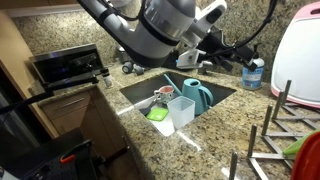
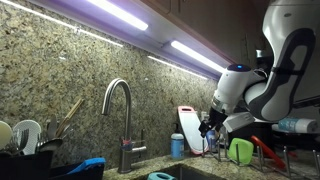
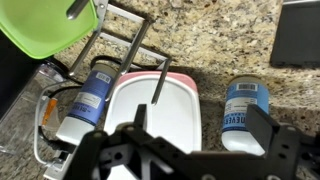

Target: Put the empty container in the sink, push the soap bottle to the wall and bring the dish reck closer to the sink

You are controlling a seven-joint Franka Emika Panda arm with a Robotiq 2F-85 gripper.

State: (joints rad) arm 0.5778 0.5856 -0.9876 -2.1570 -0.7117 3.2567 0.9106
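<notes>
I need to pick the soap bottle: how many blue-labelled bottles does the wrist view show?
2. One bottle left of the white board, by the wire rack; another right of it on the granite counter. Others may be hidden out of frame.

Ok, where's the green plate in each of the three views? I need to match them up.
Exterior view: the green plate sits in the bottom right corner, cut off by the frame.
Exterior view: the green plate is low and right of centre, just right of the claw.
Wrist view: the green plate fills the top left corner.
Shared landmark: the dish rack wires beside it.
</notes>
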